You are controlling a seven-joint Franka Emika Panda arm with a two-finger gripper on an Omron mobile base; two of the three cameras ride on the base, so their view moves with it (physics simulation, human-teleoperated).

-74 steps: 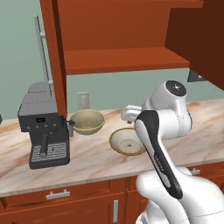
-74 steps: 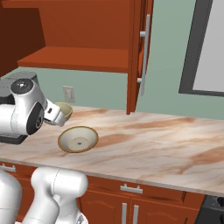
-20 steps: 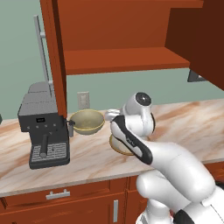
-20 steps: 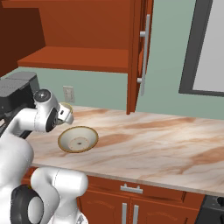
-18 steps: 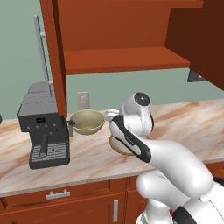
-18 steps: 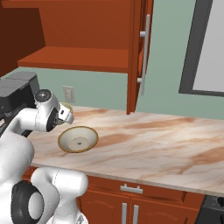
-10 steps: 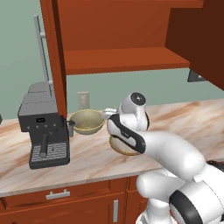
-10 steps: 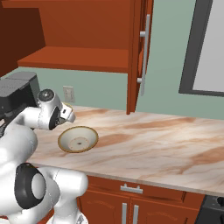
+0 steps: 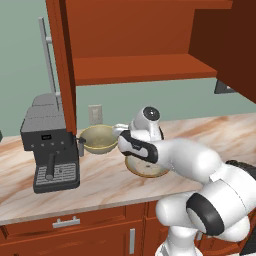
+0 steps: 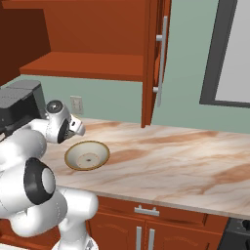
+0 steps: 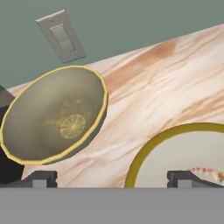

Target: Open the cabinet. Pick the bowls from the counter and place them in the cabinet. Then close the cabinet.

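You see the cabinet point(image 9: 135, 45) with its doors swung open, so the red-brown shelf inside is bare to the eye; one long silver handle point(image 10: 160, 61) stands on the door edge in the right base view. Both bowls are on the desk point(image 9: 105, 175), not in the cabinet. The deep bowl point(image 9: 99, 138) stands near the back wall, just beside the black coffee machine point(image 9: 50, 150) and under the wall outlet point(image 9: 95, 114). The shallow bowl point(image 10: 87, 155) lies in front of it, closer to the desk edge, with its cream inside facing up. In the left base view the arm reaches over the shallow bowl and covers a part of it. The hand point(image 11: 113, 177) is low between the two bowls, and its two dark fingers point(image 11: 43, 178) stand wide apart with nothing between them. From the hand view you have the deep bowl point(image 11: 54, 116) at the left, looking tilted because the camera is rolled, and the rim of the shallow bowl point(image 11: 183, 153) at the lower right. One finger is before the deep bowl's lower edge and the other is over the shallow bowl's rim; whether either of them touches a bowl you cannot tell from here, maybe they are just close.
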